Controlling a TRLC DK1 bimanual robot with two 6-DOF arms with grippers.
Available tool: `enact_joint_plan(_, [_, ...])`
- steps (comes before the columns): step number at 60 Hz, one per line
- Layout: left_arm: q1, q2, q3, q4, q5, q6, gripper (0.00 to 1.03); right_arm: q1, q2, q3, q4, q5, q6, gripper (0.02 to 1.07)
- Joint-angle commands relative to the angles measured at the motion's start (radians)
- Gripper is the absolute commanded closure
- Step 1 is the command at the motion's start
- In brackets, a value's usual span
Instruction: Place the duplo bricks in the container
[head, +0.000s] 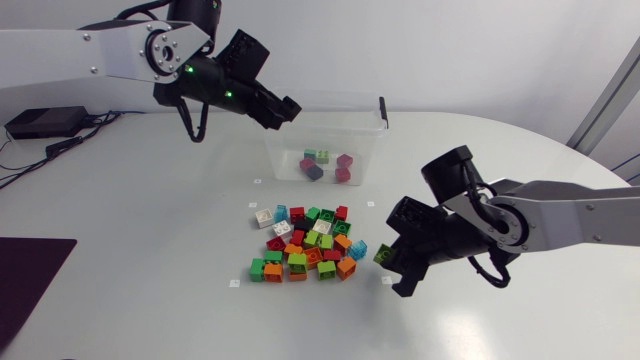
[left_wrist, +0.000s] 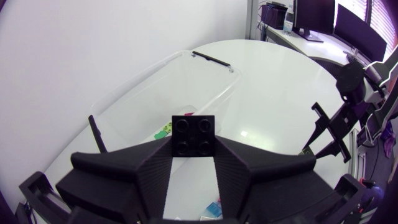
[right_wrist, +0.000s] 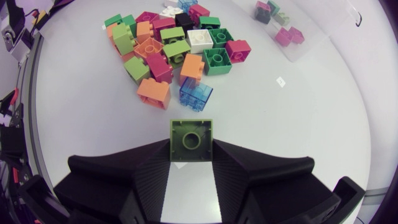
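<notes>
Right tool (head: 392, 262) is at the near right and clamped on a lime green brick (right_wrist: 191, 138). The brick is square moulded plastic with its hollow underside and round centre tube facing the wrist cam. The matte black wedge fingers press it from both sides.

Counter (head: 520, 320) is smooth, white and slightly glossy. A dark flat mat (head: 30, 285) lies at its near-left corner.

Just left of that tool is the pile (head: 305, 245): loose glossy studded bricks in orange, green, red, magenta and white, some tipped on their sides. A clear blue brick (right_wrist: 196, 93) at the pile's right edge is the closest to the held brick, but apart from it. An orange brick (right_wrist: 153, 93) sits beside the clear blue one.

Small white marker tags (head: 370, 204) are stuck flat around the pile.

Beyond the pile is the container (head: 372, 150), a clear thin-walled rectangular tub, open on top. A black latch (head: 381, 110) stands up at its right end. A few bricks (head: 325, 165) lie on its floor: green, dark blue, dark red, magenta.

Left tool (head: 286, 108) hangs over the tub's far-left rim, gripping a black brick (left_wrist: 193, 135). That brick is 2x2, studs toward the wrist cam, pinched on two sides, with the tub's opening right under and ahead of it.

At the far left, a black box (head: 40, 122) with cables lies on the counter, well apart from everything else.
</notes>
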Motion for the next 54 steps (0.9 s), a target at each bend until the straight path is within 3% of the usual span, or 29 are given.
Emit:
enact_joint_plan(1, [-0.004, 0.064, 0.071, 0.028, -0.004, -0.07, 0.86, -0.004, -0.032, 0.03, -0.029, -0.013, -0.016, 0.74])
enact_joint_plan(21, [-0.005, 0.24, 0.22, 0.095, -0.064, -0.141, 0.84, -0.042, -0.07, 0.17, -0.087, -0.047, 0.042, 0.74])
enact_joint_plan(27, [-0.01, 0.282, 0.246, 0.117, -0.092, -0.15, 0.68, -0.053, -0.07, 0.217, -0.084, -0.055, 0.077, 0.74])
enact_joint_plan(32, [-0.019, 0.291, 0.242, 0.146, -0.136, -0.15, 0.36, -0.062, -0.068, 0.257, -0.075, -0.065, 0.106, 0.74])
enact_joint_plan(38, [-0.016, 0.28, 0.223, 0.16, -0.155, -0.151, 0.13, -0.064, -0.053, 0.306, -0.06, -0.067, 0.145, 0.74])
enact_joint_plan(54, [0.016, 0.068, -0.036, 0.316, -0.19, -0.134, 0.07, -0.072, 0.042, 0.432, 0.036, -0.076, 0.238, 0.74])
